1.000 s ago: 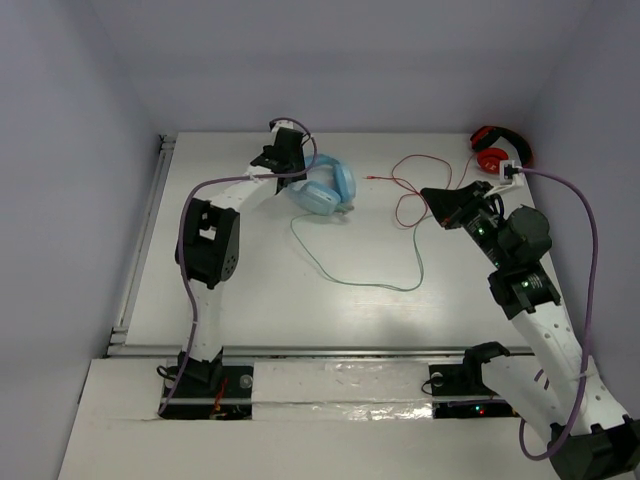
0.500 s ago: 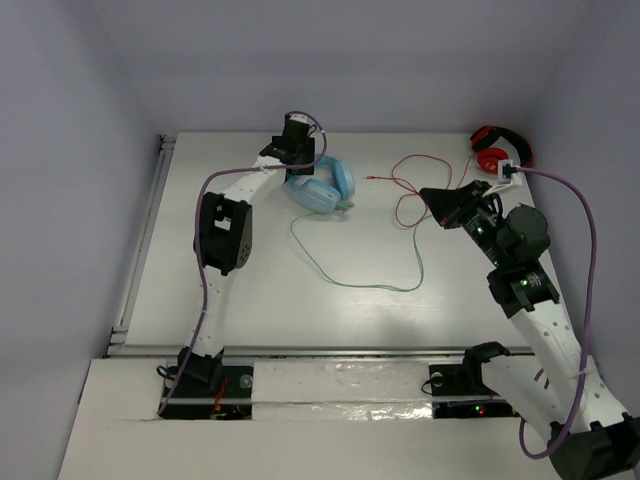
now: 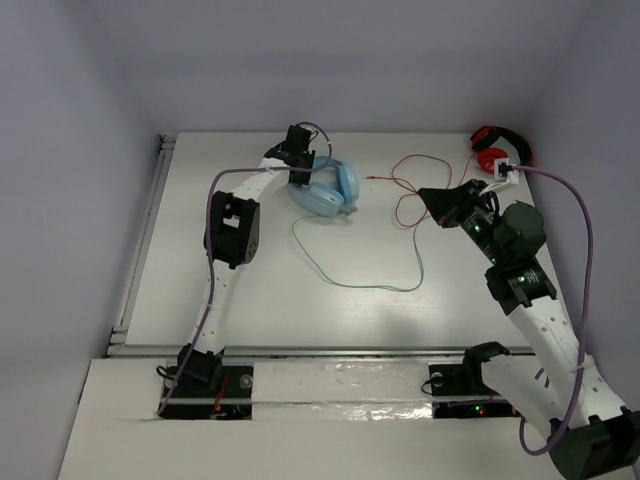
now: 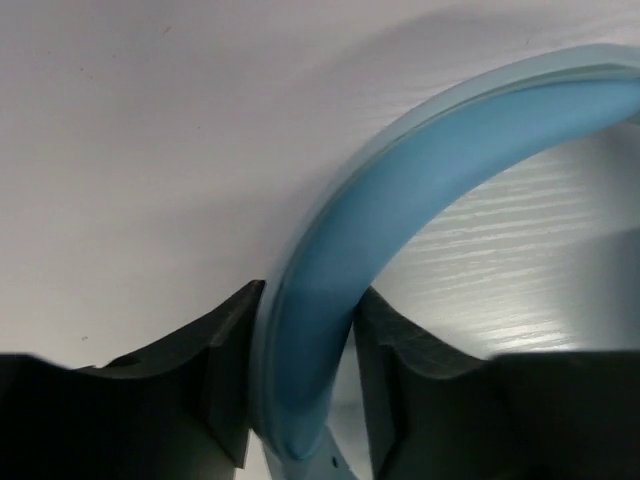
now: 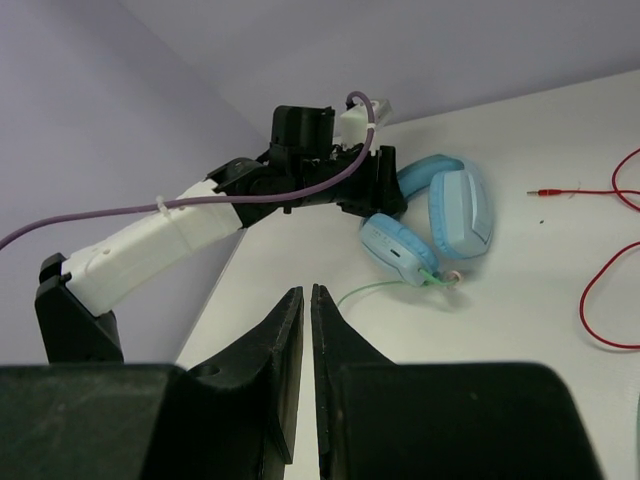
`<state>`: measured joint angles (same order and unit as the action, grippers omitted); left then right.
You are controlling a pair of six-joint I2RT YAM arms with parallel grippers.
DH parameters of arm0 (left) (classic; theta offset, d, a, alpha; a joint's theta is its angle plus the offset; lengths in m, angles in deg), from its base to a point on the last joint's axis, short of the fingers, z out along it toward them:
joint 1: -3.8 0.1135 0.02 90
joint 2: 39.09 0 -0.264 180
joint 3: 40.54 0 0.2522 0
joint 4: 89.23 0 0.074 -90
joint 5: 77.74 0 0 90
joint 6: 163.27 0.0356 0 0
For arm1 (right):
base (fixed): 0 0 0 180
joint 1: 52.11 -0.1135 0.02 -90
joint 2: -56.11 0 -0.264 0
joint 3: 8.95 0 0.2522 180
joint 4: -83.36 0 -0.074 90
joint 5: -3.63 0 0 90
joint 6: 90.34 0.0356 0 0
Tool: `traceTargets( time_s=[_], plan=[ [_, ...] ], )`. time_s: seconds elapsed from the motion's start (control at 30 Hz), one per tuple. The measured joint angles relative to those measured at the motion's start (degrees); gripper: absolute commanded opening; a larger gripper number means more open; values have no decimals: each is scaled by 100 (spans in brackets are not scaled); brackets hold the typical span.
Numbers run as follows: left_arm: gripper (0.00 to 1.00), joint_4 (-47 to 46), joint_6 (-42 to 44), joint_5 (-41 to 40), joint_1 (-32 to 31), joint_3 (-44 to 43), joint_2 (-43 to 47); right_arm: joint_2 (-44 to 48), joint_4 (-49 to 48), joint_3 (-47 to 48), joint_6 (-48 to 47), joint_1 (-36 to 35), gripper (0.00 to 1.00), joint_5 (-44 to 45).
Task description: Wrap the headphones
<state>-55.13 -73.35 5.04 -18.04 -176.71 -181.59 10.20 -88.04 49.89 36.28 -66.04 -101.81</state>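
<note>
The light blue headphones [image 3: 327, 189] lie at the back of the table, cups toward the middle. Their thin green cable [image 3: 345, 279] trails forward in a long loop. My left gripper [image 3: 299, 164] sits at their far left side. In the left wrist view its jaws press both sides of the blue headband [image 4: 400, 190], so the left gripper [image 4: 305, 390] is shut on it. My right gripper [image 3: 432, 196] hovers to the right of the headphones, well apart from them. In the right wrist view the right gripper [image 5: 306, 320] is shut with nothing between its fingers, and the headphones [image 5: 440, 215] lie ahead.
Smaller red headphones [image 3: 492, 150] rest in the back right corner. Their red cable [image 3: 408, 187] curls across the table between the two grippers. The side walls stand close on both sides. The left arm [image 5: 200, 230] stretches along the left wall.
The left arm's elbow swung to the right and its gripper shifted slightly along the headband. The headphones turned a little. The right arm barely moved.
</note>
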Motion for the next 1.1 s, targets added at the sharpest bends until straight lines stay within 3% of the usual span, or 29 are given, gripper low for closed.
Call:
traceTargets(
  time_s=[0.03,0.17,0.37,0.57,0.63,0.67,0.8,0.9,1.1],
  plan=[
    [22,2,9,22,9,0,-4,-2,0,0,-7,0,14,0],
    [1,-212,-2,105,22,120,11,4,0,0,-42,0,14,2],
    [0,-704,-382,490,157,715,310,-52,0,0,-63,0,15,-4],
    [0,-610,-1097,1495,688,1147,728,-332,-68,0,-70,0,21,-166],
    [0,-551,-1342,1838,929,1270,968,-579,-238,2,-83,0,33,-420],
    [0,-503,-1458,1961,1014,1351,1132,-708,-264,2,-76,-2,33,-461],
    [0,-435,-1880,2155,1353,1810,2070,-1311,-295,4,-118,-186,74,-706],
    [0,-411,-2166,2378,1416,2011,2898,-1576,-299,20,-192,-400,85,-732],
    [0,-544,-2612,2975,1316,2100,4148,-2225,-772,59,-245,-673,87,-1025]
  ],
)
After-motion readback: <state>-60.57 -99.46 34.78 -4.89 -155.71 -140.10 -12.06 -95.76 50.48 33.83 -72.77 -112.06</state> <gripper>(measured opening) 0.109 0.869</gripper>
